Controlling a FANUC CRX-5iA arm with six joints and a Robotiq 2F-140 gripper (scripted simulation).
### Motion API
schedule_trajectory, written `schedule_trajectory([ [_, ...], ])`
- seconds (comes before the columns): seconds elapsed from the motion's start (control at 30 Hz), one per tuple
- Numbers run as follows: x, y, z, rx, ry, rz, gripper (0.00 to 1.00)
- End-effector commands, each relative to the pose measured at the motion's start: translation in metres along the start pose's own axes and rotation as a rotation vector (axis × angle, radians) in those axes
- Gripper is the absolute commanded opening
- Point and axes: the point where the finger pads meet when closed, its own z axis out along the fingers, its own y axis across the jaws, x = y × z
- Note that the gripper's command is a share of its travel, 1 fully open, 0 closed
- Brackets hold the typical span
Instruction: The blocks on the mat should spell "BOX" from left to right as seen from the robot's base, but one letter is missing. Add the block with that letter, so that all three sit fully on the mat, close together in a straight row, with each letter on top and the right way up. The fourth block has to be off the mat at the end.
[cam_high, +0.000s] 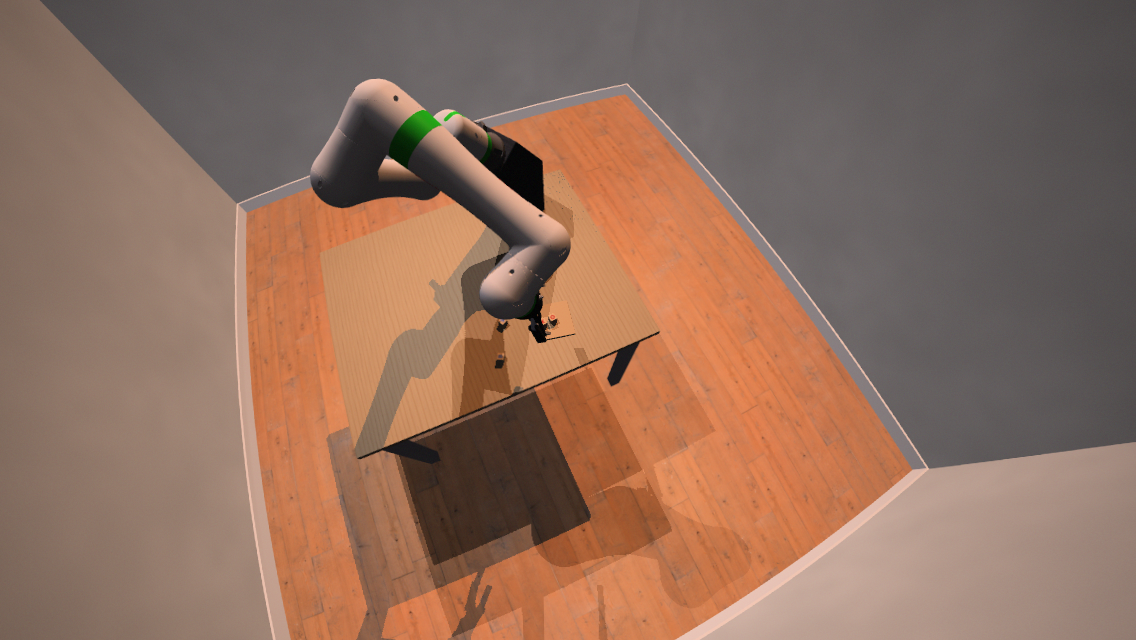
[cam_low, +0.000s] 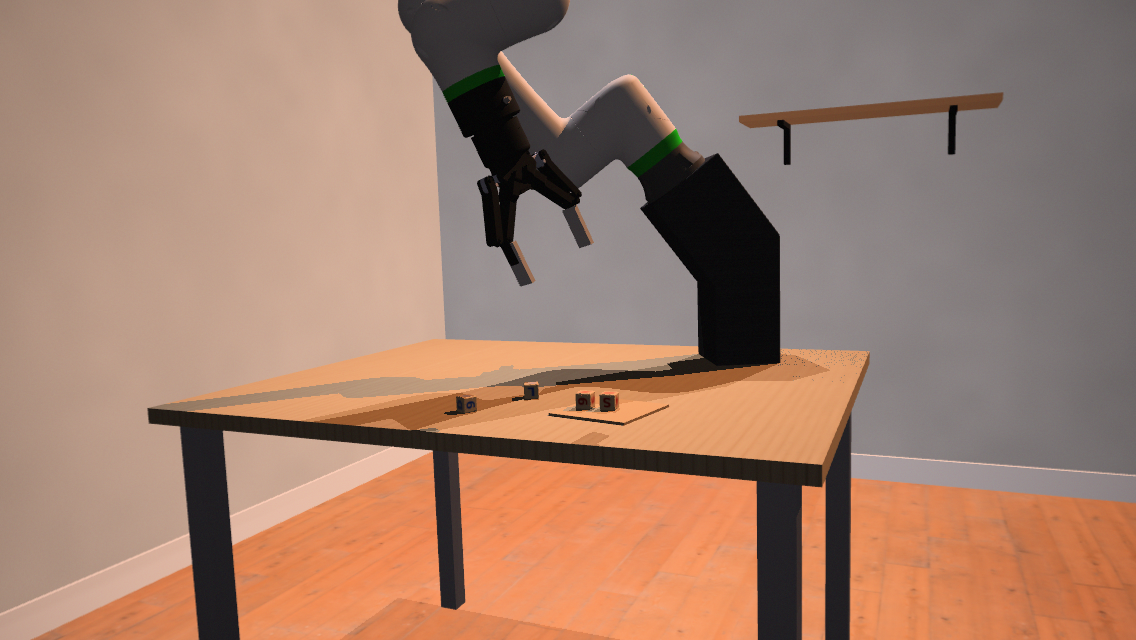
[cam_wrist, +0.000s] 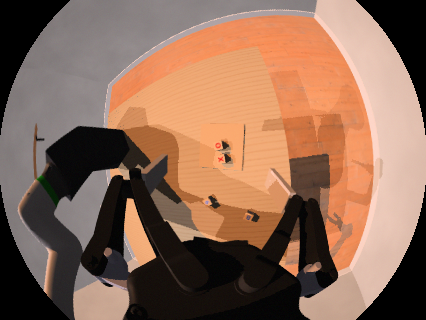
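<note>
Wooden table (cam_high: 413, 333) (cam_low: 715, 429) (cam_wrist: 235, 85), small cubic blocks, red-lettered pair, others seemingly blue.

Open air lies between the raised gripper (cam_high: 538, 327) (cam_low: 554, 262) (cam_wrist: 219, 172) and the blocks. The X block (cam_low: 585, 400) (cam_wrist: 223, 159) and O block (cam_low: 608, 400) (cam_wrist: 220, 145) stand close together, leaving little finger room between. A wider gap separates the X block from the far loose block (cam_high: 502, 325) (cam_low: 531, 391) (cam_wrist: 211, 202); the near loose block (cam_high: 500, 360) (cam_low: 465, 403) (cam_wrist: 251, 216) stands farther left. The black pedestal (cam_low: 739, 286) blocks the far right.
</note>
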Motion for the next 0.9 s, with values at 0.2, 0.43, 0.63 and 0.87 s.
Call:
schedule_trajectory([
  [0.2,-0.004,0.006,0.048,-0.019,-0.028,-0.277,1.00],
  [0.43,-0.006,0.007,0.083,-0.022,-0.050,-0.486,1.00],
  [0.63,-0.008,0.005,0.110,-0.021,-0.064,-0.655,1.00],
  [0.87,-0.009,0.001,0.137,-0.017,-0.074,-0.829,1.00],
])
